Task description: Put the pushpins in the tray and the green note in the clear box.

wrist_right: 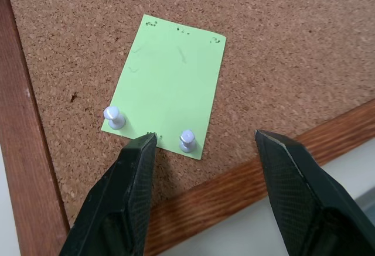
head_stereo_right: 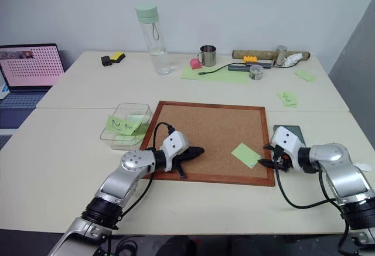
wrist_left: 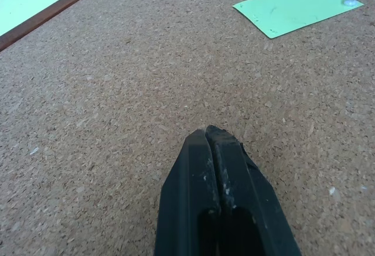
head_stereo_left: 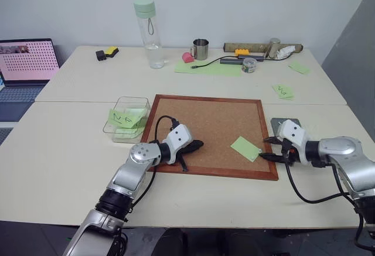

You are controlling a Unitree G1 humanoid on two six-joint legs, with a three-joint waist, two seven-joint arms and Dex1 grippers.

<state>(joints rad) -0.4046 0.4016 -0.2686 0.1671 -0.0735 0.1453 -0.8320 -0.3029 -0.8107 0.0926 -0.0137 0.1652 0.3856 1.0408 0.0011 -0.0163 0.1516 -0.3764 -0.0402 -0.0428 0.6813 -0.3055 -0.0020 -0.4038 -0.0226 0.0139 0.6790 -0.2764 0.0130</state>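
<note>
The plain green note (wrist_right: 170, 86) lies on the cork board (head_stereo_left: 205, 121) near its right-hand edge, held by two pale-headed pushpins (wrist_right: 113, 117) at its near end. My right gripper (wrist_right: 206, 137) is open just short of those pins, its fingers apart over the board's wooden frame. The dark grey tray (head_stereo_left: 287, 122) sits on the table just behind that gripper, partly hidden by it. My left gripper (head_stereo_left: 190, 150) rests shut on the board's left part, with nothing in it. The clear box (head_stereo_left: 133, 99) stands left of the board and holds scribbled green notes.
A tall water bottle (head_stereo_left: 149, 33), a metal mug (head_stereo_left: 201, 49), a cable and small items line the far table. A scribbled green note (head_stereo_left: 283, 91) lies beyond the tray. A laptop (head_stereo_left: 26, 62) stands at the far left.
</note>
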